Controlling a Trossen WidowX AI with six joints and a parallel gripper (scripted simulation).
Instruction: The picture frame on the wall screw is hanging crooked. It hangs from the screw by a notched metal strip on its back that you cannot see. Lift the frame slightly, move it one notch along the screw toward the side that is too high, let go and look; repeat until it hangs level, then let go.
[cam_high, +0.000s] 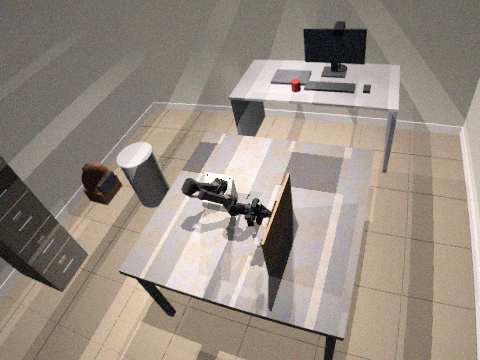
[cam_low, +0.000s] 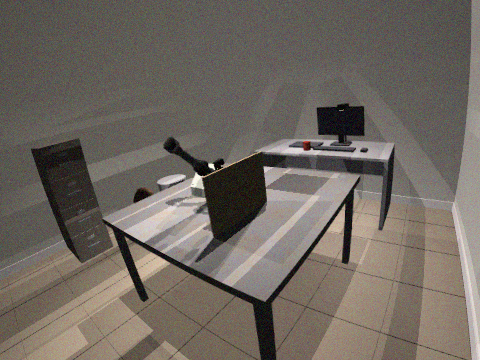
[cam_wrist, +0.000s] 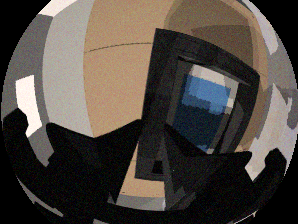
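Note:
The picture frame (cam_wrist: 154, 75) is dark with a blue picture inside and hangs against the tan face of an upright panel (cam_wrist: 115, 90) (cam_high: 281, 245) (cam_low: 235, 200). In the wrist view its top bar slopes down to the right and its left bar leans. My gripper (cam_wrist: 151, 125) (cam_high: 270, 213) is shut on the frame's left bar, low down, with one finger on each side of it. In the top view the fingers reach the panel's front side. The exterior view shows only the panel's back, which hides the gripper. The screw and the notched strip are hidden.
The panel stands on the table (cam_high: 200, 260) (cam_low: 290, 240), with the arm's pale base (cam_high: 218, 181) facing it. A grey bin (cam_high: 145, 175), a brown object (cam_high: 102, 185) and a drawer cabinet (cam_high: 40, 230) are beyond the table. A desk (cam_high: 260, 90) with a monitor (cam_high: 335, 46) and red cup (cam_high: 296, 85) stands behind.

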